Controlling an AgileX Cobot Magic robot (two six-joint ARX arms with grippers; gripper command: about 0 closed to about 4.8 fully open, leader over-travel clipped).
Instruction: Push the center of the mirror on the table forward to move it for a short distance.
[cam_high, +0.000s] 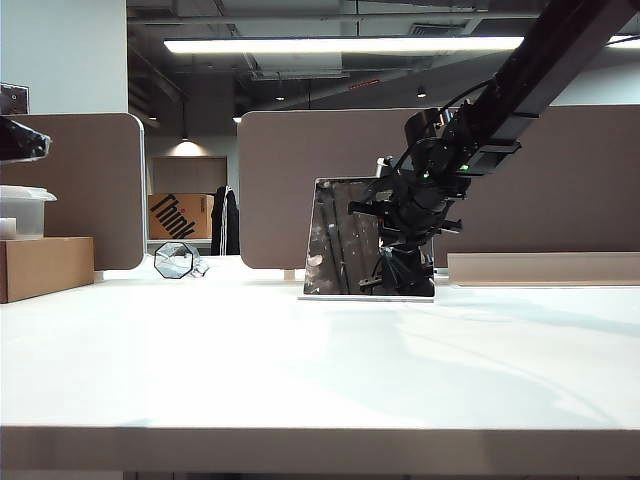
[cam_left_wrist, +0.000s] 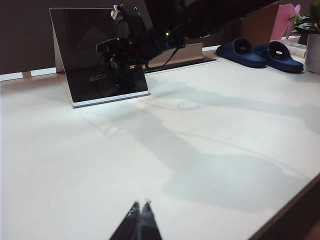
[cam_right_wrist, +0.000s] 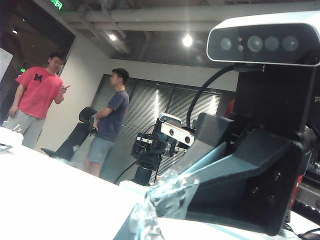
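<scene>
The mirror (cam_high: 340, 240), a dark square panel leaning back on a thin white base plate (cam_high: 340, 297), stands mid-table (cam_high: 250, 370). My right gripper (cam_high: 400, 262) reaches down from the upper right and its shut tips rest against the mirror's face, near the middle and slightly low. In the left wrist view the mirror (cam_left_wrist: 80, 60) sits far off with the right gripper (cam_left_wrist: 116, 65) in front of it. The right wrist view looks straight into the mirror (cam_right_wrist: 150, 100), the right gripper (cam_right_wrist: 145, 215) meeting its own reflection. My left gripper (cam_left_wrist: 141, 206) hovers shut and empty above the near table.
A small octagonal glass object (cam_high: 176, 260) lies at the back left, beside a cardboard box (cam_high: 45, 266) with a plastic container (cam_high: 22, 210) on it. Brown partitions (cam_high: 560, 180) stand behind the table. Blue slippers (cam_left_wrist: 260, 52) lie on the far side.
</scene>
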